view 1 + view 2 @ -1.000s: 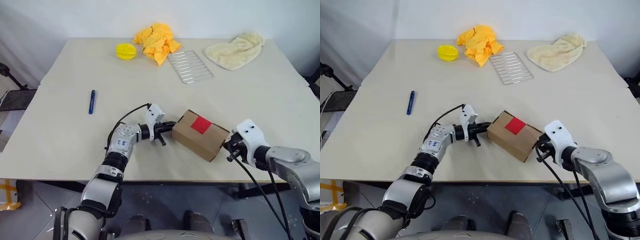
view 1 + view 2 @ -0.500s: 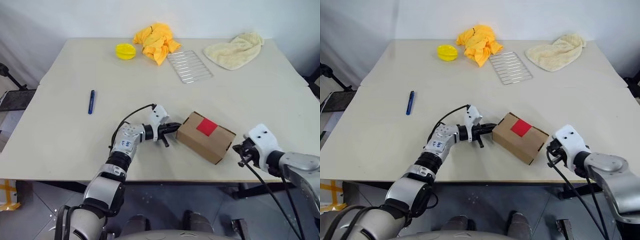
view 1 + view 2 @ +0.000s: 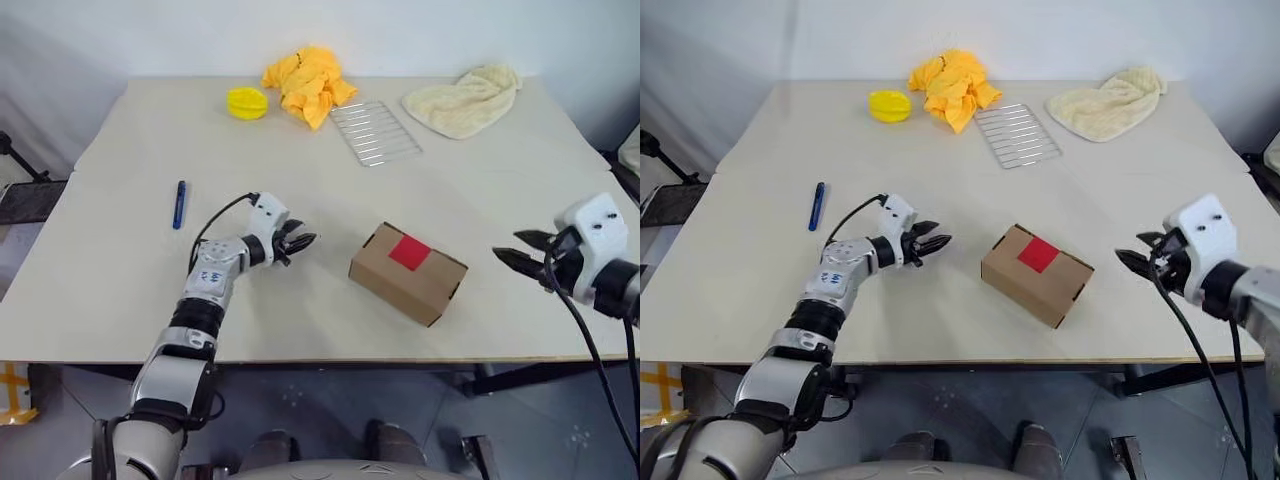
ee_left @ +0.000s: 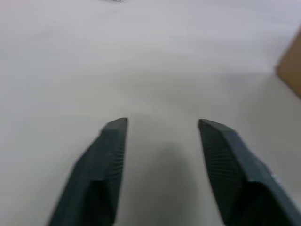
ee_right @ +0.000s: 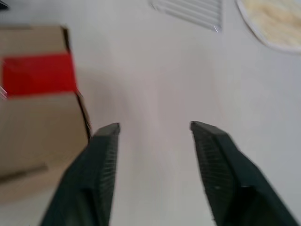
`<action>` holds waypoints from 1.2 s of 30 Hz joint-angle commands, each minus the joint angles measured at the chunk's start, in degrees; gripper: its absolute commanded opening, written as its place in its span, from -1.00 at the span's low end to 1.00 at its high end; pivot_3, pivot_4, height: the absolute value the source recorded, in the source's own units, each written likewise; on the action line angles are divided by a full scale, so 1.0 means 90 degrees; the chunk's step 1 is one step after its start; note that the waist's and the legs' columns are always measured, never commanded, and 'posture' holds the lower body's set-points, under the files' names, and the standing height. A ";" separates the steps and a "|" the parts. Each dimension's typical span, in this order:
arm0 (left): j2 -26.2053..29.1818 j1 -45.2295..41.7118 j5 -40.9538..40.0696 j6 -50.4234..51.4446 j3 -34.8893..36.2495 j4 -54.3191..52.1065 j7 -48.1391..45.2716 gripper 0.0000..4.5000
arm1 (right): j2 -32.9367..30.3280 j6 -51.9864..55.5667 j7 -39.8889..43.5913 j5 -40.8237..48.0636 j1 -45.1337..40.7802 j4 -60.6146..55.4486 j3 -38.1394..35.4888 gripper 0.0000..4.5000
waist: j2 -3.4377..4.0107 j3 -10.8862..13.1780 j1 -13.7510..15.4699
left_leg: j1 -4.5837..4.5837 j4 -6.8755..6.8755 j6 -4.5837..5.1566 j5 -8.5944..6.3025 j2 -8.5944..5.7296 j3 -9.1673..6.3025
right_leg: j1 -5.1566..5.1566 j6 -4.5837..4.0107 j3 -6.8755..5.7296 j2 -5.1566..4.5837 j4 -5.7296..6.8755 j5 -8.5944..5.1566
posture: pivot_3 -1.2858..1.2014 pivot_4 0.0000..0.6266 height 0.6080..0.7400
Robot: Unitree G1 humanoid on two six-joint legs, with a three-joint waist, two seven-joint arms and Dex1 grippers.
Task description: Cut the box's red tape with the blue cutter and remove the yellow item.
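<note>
The brown box (image 3: 408,275) lies on the table near its front edge, with the red tape (image 3: 409,253) square on its top. My left gripper (image 3: 298,244) hovers open a short way to the box's left, pointing at it and apart from it. My right gripper (image 3: 510,246) hangs open to the box's right, also clear of it, and the right wrist view shows the box (image 5: 37,127) and the tape (image 5: 37,74) ahead. The blue cutter (image 3: 179,203) lies alone on the table further left. The yellow item is in view.
At the back of the table (image 3: 120,290) sit a round yellow disc (image 3: 247,101), a crumpled yellow cloth (image 3: 302,80), a wire rack (image 3: 375,131) and a cream towel (image 3: 462,100).
Both grippers were shut against the box's ends. Now the left has drawn back to the left, the right has pulled away to the right and up, and both have opened.
</note>
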 commanded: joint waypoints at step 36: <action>0.0649 -0.0722 0.0577 0.3984 0.1448 -0.1542 0.4786 0.62 | -0.0097 -0.1804 0.1907 -0.0051 -0.1861 0.2099 0.1348 1.00 | -0.0029 0.0017 -0.0004 | -0.0001 0.0012 -0.0007 -0.0004 -0.0001 -0.0007 | 0.0005 0.0007 -0.0002 0.0000 0.0005 0.0004 | 0.03 -0.52 1.00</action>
